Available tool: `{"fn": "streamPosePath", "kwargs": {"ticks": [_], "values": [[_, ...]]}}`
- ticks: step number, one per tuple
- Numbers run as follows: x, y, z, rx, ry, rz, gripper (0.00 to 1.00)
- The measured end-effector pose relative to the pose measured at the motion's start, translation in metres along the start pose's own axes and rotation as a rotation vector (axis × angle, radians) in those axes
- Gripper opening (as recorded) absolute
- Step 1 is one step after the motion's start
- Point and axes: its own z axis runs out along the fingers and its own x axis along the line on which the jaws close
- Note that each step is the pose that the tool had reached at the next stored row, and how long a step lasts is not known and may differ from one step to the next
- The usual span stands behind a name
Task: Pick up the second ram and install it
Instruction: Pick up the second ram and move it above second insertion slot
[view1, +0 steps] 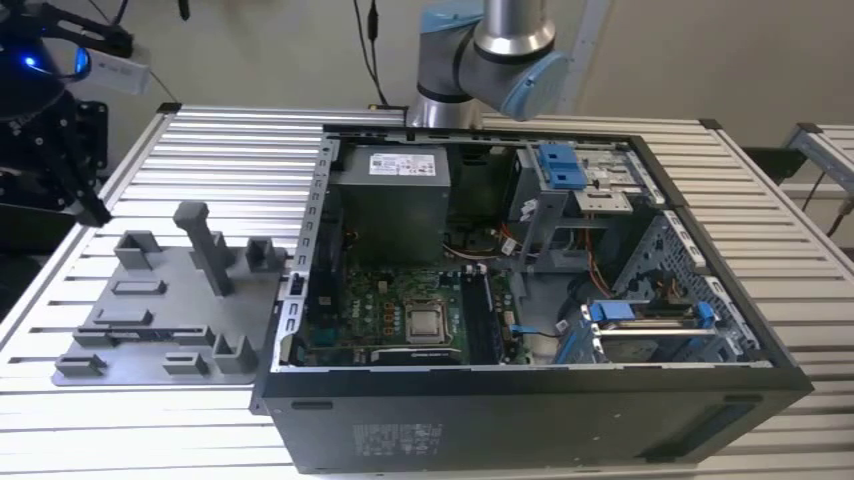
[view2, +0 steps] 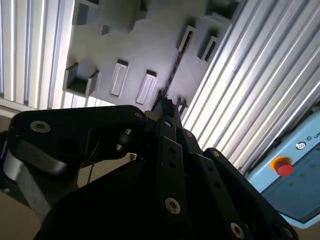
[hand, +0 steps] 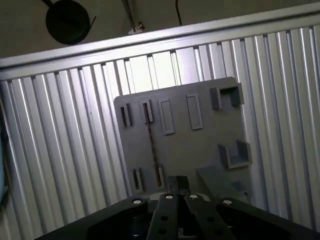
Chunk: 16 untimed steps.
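Observation:
The second ram (hand: 151, 146) stands on its long edge in the slots of the grey fixture plate (hand: 200, 145), seen edge-on as a thin dark strip. In the second wrist view the ram (view2: 173, 70) runs between two pairs of slot blocks on the plate (view2: 135, 45). My gripper (hand: 178, 183) hangs well above the plate with nothing between its fingers. Its tips sit close together just off the ram's near end, also in the second wrist view (view2: 166, 106). In the exterior view the fixture plate (view1: 147, 320) lies to the left of the open computer case (view1: 534, 290).
The ribbed metal table (view1: 227, 150) carries the plate and the case. Inside the case lie the motherboard (view1: 400, 315), a power supply (view1: 390, 195) and drive cages (view1: 574, 175). A tall grey post (view1: 200, 240) rises from the plate. A pendant with a red button (view2: 283, 165) lies off the table's edge.

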Motion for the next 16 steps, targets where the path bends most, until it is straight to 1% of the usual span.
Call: {"fn": "streamPosePath", "kwargs": {"ticks": [4,7,16], "values": [[0.0001,0.0001,0.0017,-0.0014,0.0000,-0.051,0.11],[0.0001,0.0001,0.0022,-0.0021,0.0000,-0.072,0.11],[0.0001,0.0001,0.0023,-0.0021,-0.0001,-0.073,0.11]]}}
